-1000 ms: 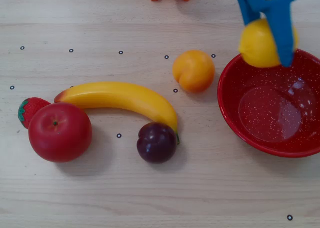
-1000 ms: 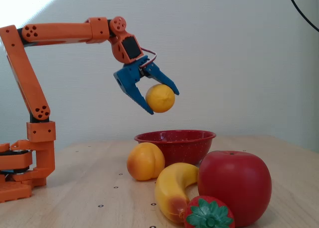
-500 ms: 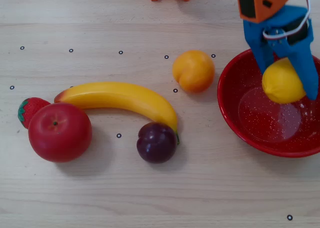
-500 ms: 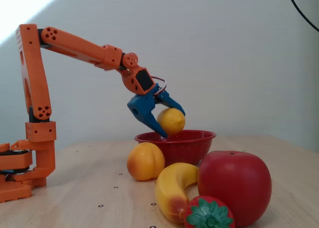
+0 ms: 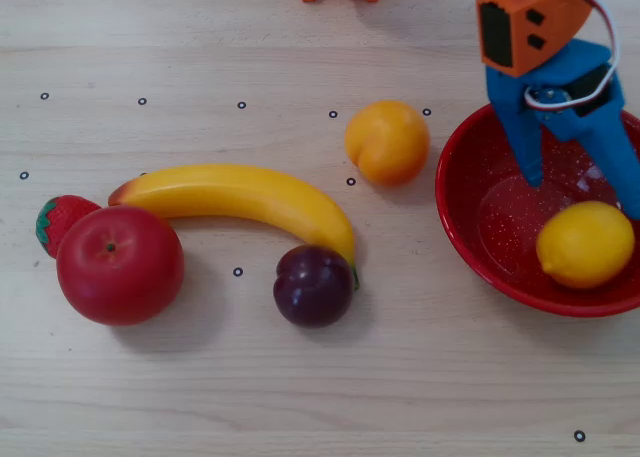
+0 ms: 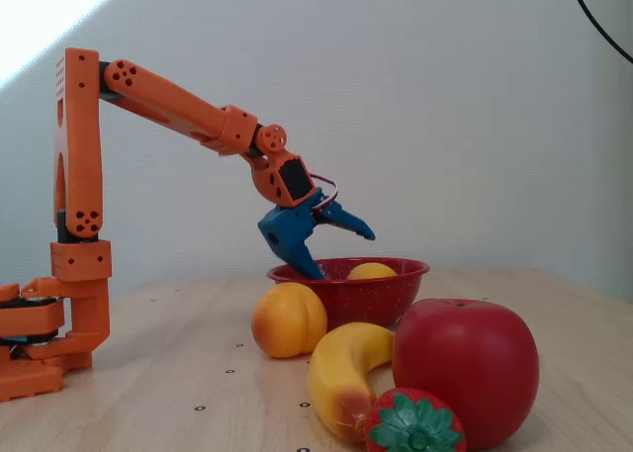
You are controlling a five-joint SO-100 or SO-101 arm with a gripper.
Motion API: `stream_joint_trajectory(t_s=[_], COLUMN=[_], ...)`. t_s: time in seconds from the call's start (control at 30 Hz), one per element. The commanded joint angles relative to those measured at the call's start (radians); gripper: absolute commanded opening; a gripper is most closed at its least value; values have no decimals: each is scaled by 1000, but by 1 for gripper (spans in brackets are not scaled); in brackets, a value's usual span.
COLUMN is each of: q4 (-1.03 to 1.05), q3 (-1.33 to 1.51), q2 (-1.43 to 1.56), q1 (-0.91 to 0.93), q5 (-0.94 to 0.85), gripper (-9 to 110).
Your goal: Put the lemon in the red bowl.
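Note:
The yellow lemon (image 5: 585,243) lies inside the red bowl (image 5: 470,239) near its front right wall; in the fixed view only the lemon's top (image 6: 372,270) shows above the bowl's rim (image 6: 396,284). My blue gripper (image 5: 585,192) hangs open over the bowl, its fingers spread apart just above and behind the lemon, holding nothing. In the fixed view the gripper (image 6: 341,252) has one finger dipping to the rim and the other raised.
An orange-yellow fruit (image 5: 387,141) sits just left of the bowl. Further left lie a banana (image 5: 240,199), a dark plum (image 5: 313,285), a red apple (image 5: 119,264) and a strawberry (image 5: 58,221). The arm's orange base (image 6: 45,323) stands at the back.
The gripper came down over the bowl with the lemon, then opened; the lemon dropped out and now rests in the bowl.

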Motion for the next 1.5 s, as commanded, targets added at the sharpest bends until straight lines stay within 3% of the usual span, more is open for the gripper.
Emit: stream_joint_trajectory(t_s=[0.0,0.13,0.17,0.43,0.63,1.1,1.47], q4=[32,109,138,288,333,282,95], q3=[-173,-272,-290,-238,-37,532,986], q2=[74,132,150,368,618,1124,1474], q1=[-9,-41,-52,-189,-307,-577,-603], q5=[-57,-74,-75,-130,-127,-95,-80], gripper=[31,3,0,0,0,0,0])
